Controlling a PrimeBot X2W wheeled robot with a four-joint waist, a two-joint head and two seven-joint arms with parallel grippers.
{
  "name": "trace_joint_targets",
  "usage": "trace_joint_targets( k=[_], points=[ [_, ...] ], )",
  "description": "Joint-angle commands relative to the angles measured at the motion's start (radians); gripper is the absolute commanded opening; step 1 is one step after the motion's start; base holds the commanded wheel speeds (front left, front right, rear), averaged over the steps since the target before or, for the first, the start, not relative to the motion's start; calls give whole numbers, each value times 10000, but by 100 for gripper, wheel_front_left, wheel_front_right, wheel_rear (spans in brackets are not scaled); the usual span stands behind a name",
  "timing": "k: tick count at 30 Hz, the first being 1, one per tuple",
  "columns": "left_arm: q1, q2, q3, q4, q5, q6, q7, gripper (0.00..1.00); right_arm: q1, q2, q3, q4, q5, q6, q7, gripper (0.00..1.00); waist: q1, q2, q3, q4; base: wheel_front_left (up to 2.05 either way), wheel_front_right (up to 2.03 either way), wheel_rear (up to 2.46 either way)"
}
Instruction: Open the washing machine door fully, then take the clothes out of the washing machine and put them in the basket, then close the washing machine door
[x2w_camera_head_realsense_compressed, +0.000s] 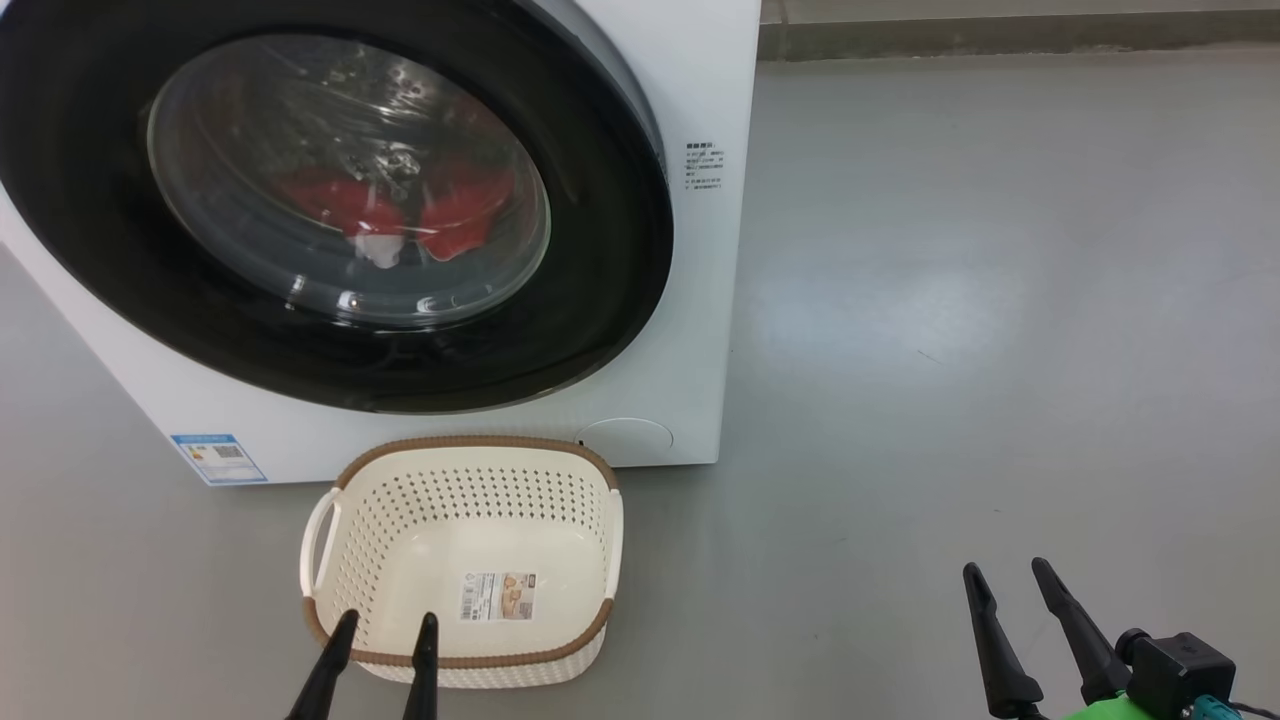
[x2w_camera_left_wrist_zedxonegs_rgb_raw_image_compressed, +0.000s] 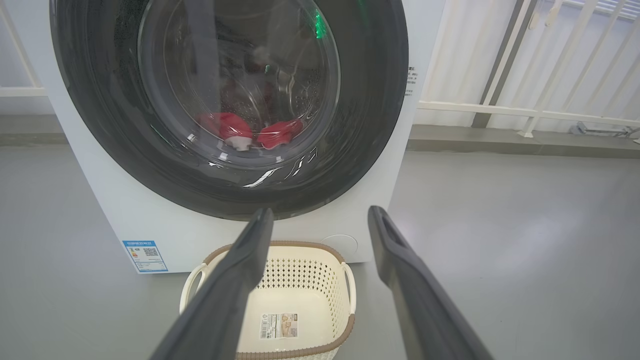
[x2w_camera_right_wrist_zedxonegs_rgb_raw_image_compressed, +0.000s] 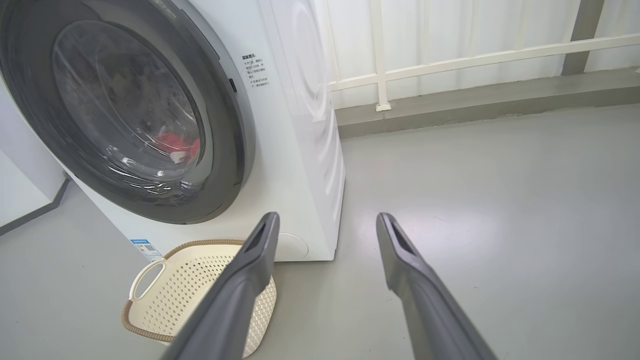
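Head view | found door (x2w_camera_head_realsense_compressed: 600, 280) shut, red clothes (x2w_camera_head_realsense_compressed: 460, 215) low behind glass | basket (x2w_camera_head_realsense_compressed: 470, 442) empty on floor (x2w_camera_head_realsense_compressed: 950, 300) before washer (x2w_camera_head_realsense_compressed: 690, 330) | left fingers (x2w_camera_head_realsense_compressed: 335, 660), right fingers (x2w_camera_head_realsense_compressed: 995, 640) spread, empty | judged door stiff, slick; hold right rim.

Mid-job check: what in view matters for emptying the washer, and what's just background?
Job: door, shut; washer; red clothes inside; basket; left hand and right hand, both open.
Background: floor; railing; blue sticker.
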Motion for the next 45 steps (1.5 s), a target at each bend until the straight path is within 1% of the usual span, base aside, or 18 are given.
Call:
trace_joint_targets(
  k=[1, 13, 15, 16, 17, 25, 31, 32, 33, 35, 41, 45],
  points=[
    [-126, 56, 327, -200, -51, -71, -122, 100, -9, -72, 166, -258, 48, 75, -120, 100, 0, 0, -1, -6, 0, 0, 0],
    [-139, 56, 386, -175, -46, -152, -122, 100, -30, -23, 207, -303, 150, 75, -120, 100, 0, 0, 10, -31, 0, 0, 0],
    [-140, 56, 383, -187, -44, -163, -122, 100, -85, -17, 272, -317, 273, 75, -120, 45, 0, 0, 16, -21, 0, 0, 0],
    [-144, 56, 374, -190, -48, -166, -122, 100, -129, -13, 326, -320, 344, 75, -120, 7, 0, 0, 21, -11, 0, 0, 0],
    [-152, 56, 359, -191, -55, -169, -122, 100, -188, -10, 392, -323, 438, 75, -120, 0, 0, 0, 29, 1, 0, 0, 0],
    [-304, 56, 177, -228, -165, -158, -122, 100, -1364, 15, 734, -466, 1351, 75, -120, 0, 0, 0, 228, 194, 0, 0, 0],
    [-499, 56, -75, -271, -218, -156, -122, 100, -2720, 19, 981, -495, 2614, 75, -120, 0, 0, 0, 551, 544, 0, 0, 0],
    [-599, 56, -176, -290, -274, -141, -122, 100, -3171, 20, 1010, -491, 3052, 75, -120, 0, 0, 0, 715, 714, 0, 0, 0],
    [-599, 56, -176, -290, -274, -141, -122, 100, -3171, 20, 1010, -491, 3052, 75, -120, 0, 0, 0, 715, 714, 0, 0, 0],
    [-706, 56, -283, -315, -352, -125, -122, 100, -3615, 20, 1059, -479, 3374, 75, -120, 0, 0, 0, 902, 889, 0, 0, 0],
    [-1092, 56, -645, -331, -604, -62, -122, 100, -4957, 21, 1290, -276, 3715, 75, -120, 0, 0, 0, 1476, 1423, 0, 0, 0],
    [-1370, 56, -902, -314, -747, -27, -122, 100, -5820, -184, 1402, -20, 4015, 75, -120, 0, 0, 0, 1818, 1787, 0, 0, 0]
  ],
)
